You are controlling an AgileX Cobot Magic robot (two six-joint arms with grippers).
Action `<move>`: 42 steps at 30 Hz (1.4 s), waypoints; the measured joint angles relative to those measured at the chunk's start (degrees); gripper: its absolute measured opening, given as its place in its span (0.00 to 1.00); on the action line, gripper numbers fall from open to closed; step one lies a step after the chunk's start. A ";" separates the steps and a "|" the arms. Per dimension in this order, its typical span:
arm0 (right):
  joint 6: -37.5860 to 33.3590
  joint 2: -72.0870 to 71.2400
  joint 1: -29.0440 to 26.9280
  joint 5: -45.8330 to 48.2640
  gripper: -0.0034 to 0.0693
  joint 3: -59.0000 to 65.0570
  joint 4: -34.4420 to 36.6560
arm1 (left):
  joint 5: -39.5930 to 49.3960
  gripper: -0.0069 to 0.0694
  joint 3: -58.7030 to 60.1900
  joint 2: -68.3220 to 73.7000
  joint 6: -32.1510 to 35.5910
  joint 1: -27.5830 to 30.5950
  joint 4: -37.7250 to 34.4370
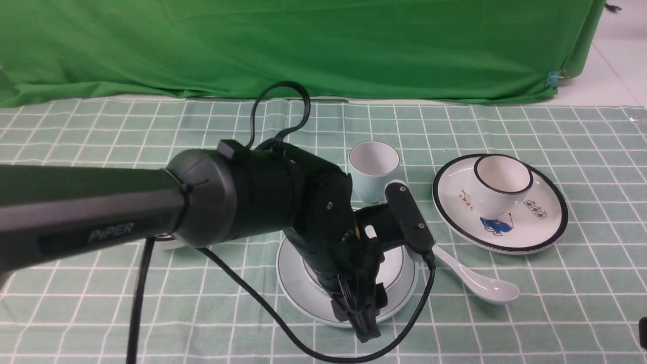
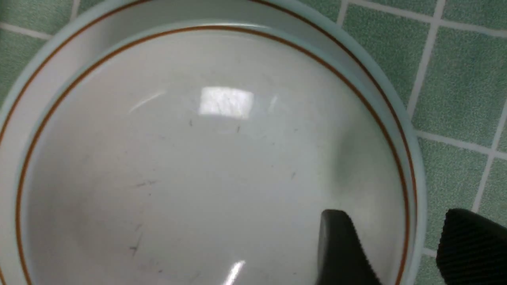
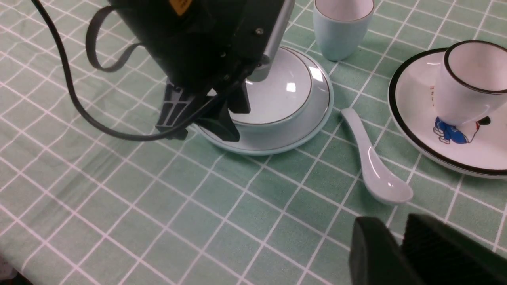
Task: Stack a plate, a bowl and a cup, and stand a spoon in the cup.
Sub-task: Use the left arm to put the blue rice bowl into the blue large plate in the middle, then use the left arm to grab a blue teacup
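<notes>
Straddling the bowl (image 2: 198,158) rim, the left end effector (image 2: 396,211) stood open, seemingly because the bowl sat on the plate (image 3: 317,118); the right end effector (image 3: 396,227) gap was unclear.

Black-rimmed white plate (image 1: 548,225) at right of frame, black-rimmed white cup (image 1: 500,187) on it, green checked tablecloth (image 1: 101,303), green backdrop (image 1: 303,45) across top.

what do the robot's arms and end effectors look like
The left arm is a dark grey tube lettered PiPER, with a rounded joint and looping black cables. The left end effector is black with a yellow sticker; the right end effector shows black fingers, one ribbed.
</notes>
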 joint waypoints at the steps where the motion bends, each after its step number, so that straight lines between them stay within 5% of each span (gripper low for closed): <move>1: 0.15 0.00 0.00 0.00 0.27 0.00 0.00 | 0.03 0.59 0.00 -0.76 -1.41 0.00 -0.54; 7: 1.36 0.00 0.00 -0.06 0.27 0.00 0.00 | 0.66 0.59 -0.21 -6.76 -7.46 -0.05 -0.96; 9: 1.93 0.00 0.00 -0.18 0.27 0.00 0.00 | 5.41 0.51 -3.24 -8.55 -7.07 0.42 -1.03; 14: 2.07 0.00 0.00 -0.58 0.27 0.00 0.00 | 17.85 0.25 -18.10 -4.75 -0.85 5.25 -2.89; 19: 2.23 0.00 0.00 -0.54 0.27 0.00 0.00 | 23.28 0.19 -32.48 4.57 10.10 8.55 -1.60; 26: 2.67 0.00 0.00 0.97 0.27 0.00 0.19 | 25.04 0.48 -47.14 18.29 24.36 9.02 4.06; 33: 3.12 0.00 0.00 5.71 0.28 0.00 0.32 | 18.23 0.80 -48.56 22.52 26.67 10.00 5.54; 42: 3.12 0.00 0.00 6.50 0.30 0.00 0.42 | 16.08 0.79 -48.73 26.19 29.65 10.88 5.16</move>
